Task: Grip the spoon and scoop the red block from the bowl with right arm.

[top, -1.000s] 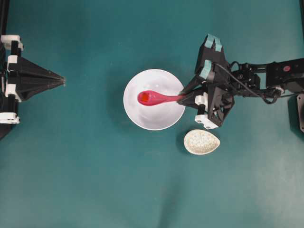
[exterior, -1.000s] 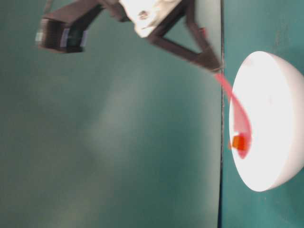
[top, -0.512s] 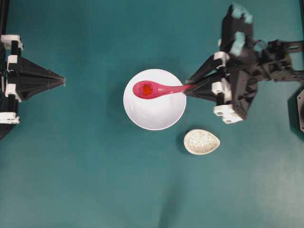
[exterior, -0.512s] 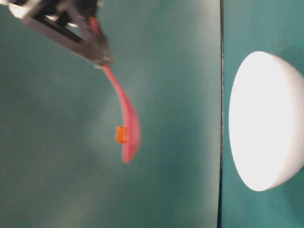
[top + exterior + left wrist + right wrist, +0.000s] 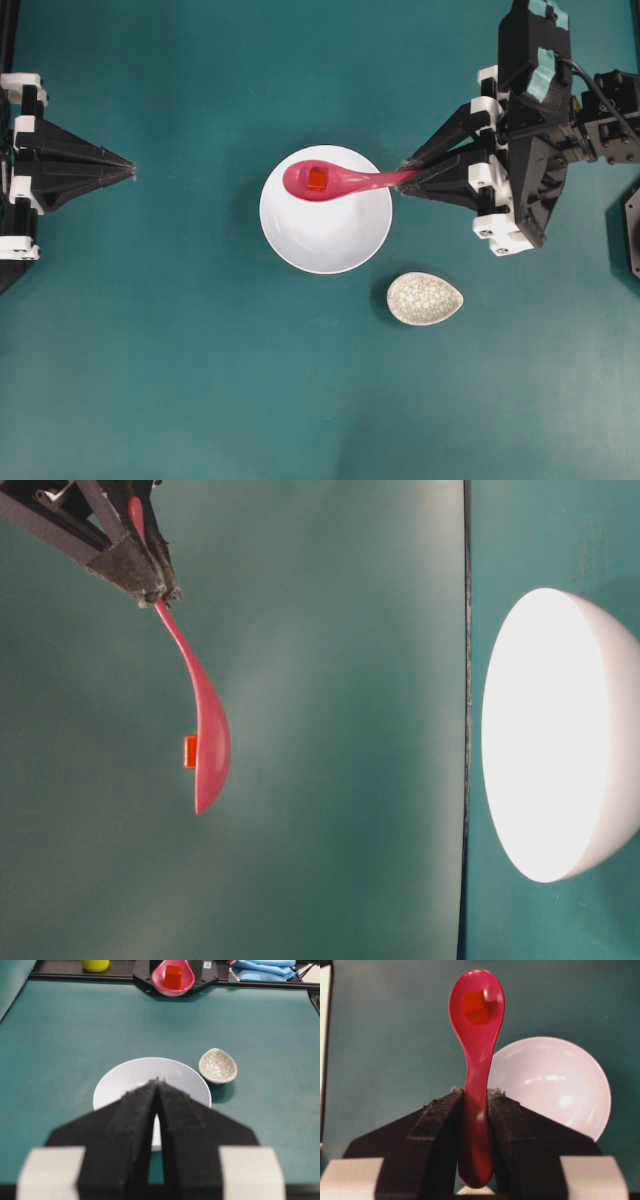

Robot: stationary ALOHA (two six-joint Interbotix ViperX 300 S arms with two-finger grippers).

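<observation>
Spoon (image 5: 335, 180) level, head leftward

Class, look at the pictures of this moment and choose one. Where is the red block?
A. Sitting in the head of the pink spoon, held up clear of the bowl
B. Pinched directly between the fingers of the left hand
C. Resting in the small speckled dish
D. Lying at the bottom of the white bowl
A: the red block sits in the head of the spoon, whose handle the right hand grips, well clear of the bowl.
</observation>
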